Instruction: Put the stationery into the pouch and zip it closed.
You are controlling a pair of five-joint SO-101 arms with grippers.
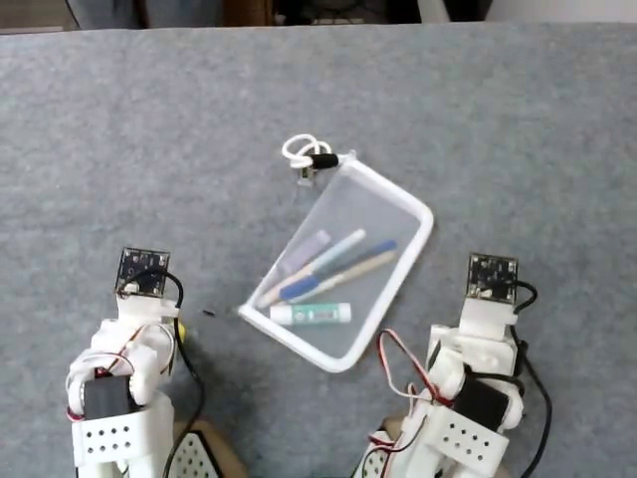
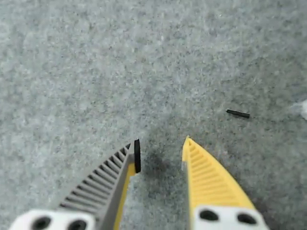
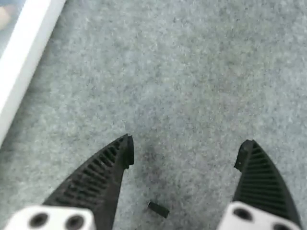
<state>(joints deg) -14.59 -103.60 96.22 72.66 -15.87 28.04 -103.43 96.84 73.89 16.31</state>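
A clear pouch with a white rim point(image 1: 424, 215) lies slanted in the middle of the grey table. Inside it are several pens point(image 1: 338, 261) and a white glue stick point(image 1: 311, 314). Its black zip slider point(image 1: 318, 159) with a white cord loop point(image 1: 302, 148) sits at the far corner; I cannot tell whether the zip is closed. My left gripper point(image 2: 162, 148) hovers open over bare cloth, to the left of the pouch. My right gripper point(image 3: 187, 143) is open over the cloth to the pouch's right, with the pouch's white edge point(image 3: 24, 52) beside it. Neither holds anything.
Both arms point(image 1: 139, 329) point(image 1: 483, 339) sit drawn back near the table's front edge. A small black sliver point(image 1: 209, 313) point(image 2: 238, 113) lies on the cloth left of the pouch. Another small black bit point(image 3: 158, 209) lies under the right gripper. The far edge of the table runs along the back.
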